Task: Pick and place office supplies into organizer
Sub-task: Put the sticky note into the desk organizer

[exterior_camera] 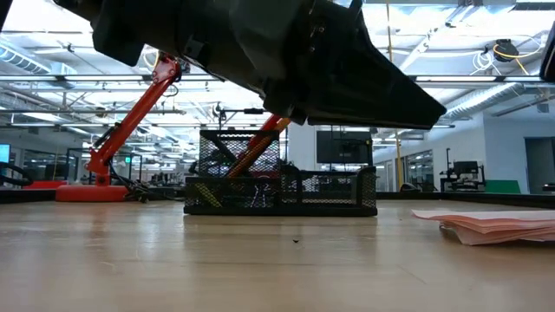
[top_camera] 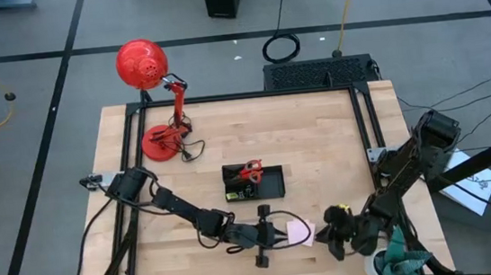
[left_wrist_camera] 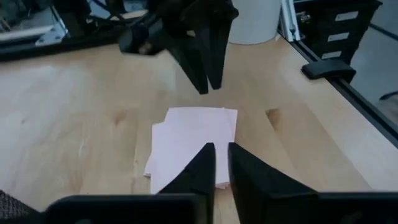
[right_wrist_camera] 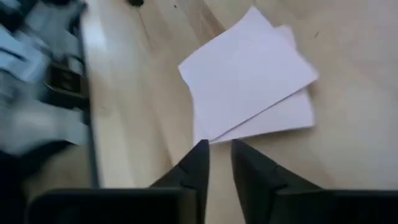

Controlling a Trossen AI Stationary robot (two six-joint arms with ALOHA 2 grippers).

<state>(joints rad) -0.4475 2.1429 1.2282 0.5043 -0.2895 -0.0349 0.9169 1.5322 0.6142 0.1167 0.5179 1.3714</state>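
The left gripper (top_camera: 282, 232), fingers nearly closed on nothing, and the right gripper (top_camera: 323, 235), likewise nearly closed and empty, are poised on either side of the pink sticky-note pad (top_camera: 300, 232) lying on the bench (top_camera: 319, 148) near its front edge, apart from the black organizer (top_camera: 253, 182) in which red-handled scissors (top_camera: 249, 171) are seen.

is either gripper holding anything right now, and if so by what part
Nothing is held. The left gripper and right gripper sit on opposite sides of the sticky-note pad, fingers nearly together with nothing between them.
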